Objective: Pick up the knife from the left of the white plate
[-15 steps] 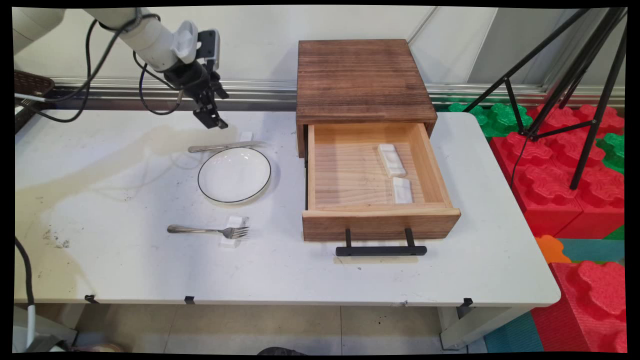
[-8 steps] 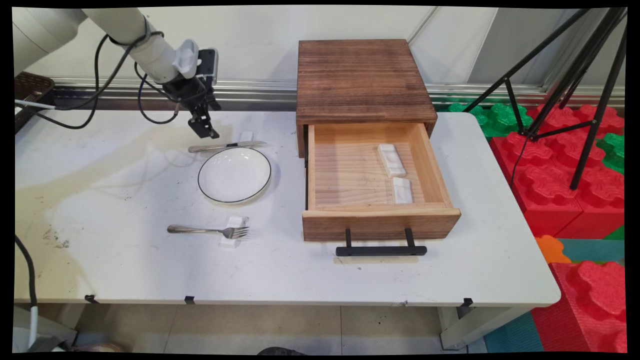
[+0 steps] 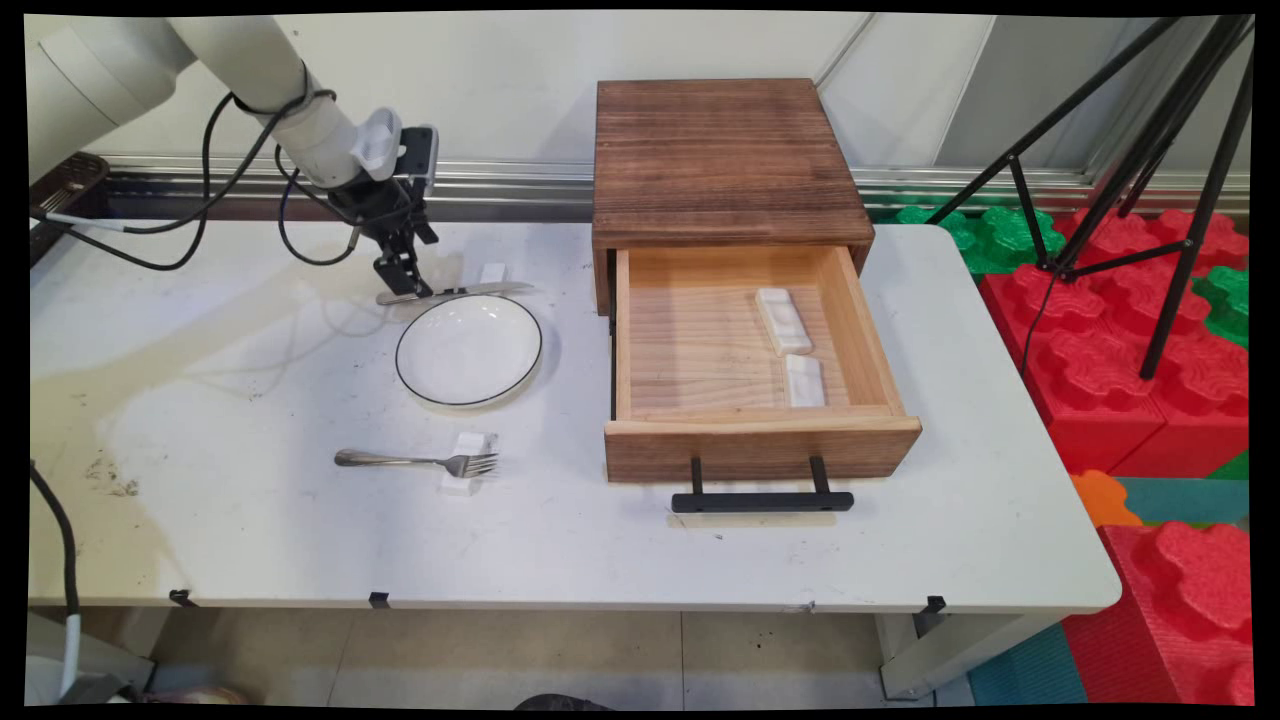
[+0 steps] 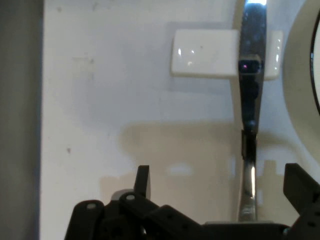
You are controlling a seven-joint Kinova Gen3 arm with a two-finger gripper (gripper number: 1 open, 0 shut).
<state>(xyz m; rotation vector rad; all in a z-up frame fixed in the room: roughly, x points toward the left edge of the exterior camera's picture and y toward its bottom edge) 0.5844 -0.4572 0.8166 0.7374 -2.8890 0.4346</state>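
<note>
Bright, even light; soft shadows

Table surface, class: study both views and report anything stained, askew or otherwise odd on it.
The white table bears the robot arm's broad yellowish shadow sweeping across its left half, with dark smudges near the left edge. The knife and fork each rest neatly on small white rests; nothing looks spilled or broken.

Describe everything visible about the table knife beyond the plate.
The table knife is slim, shiny metal. It lies flat on the white table, just beyond the black-rimmed white plate and apart from it. Its blade points toward the wooden drawer box and lies across a small white rest; its handle points left. The end effector hangs over the handle end, open, with one finger on each side of the handle; whether they touch it cannot be told.
</note>
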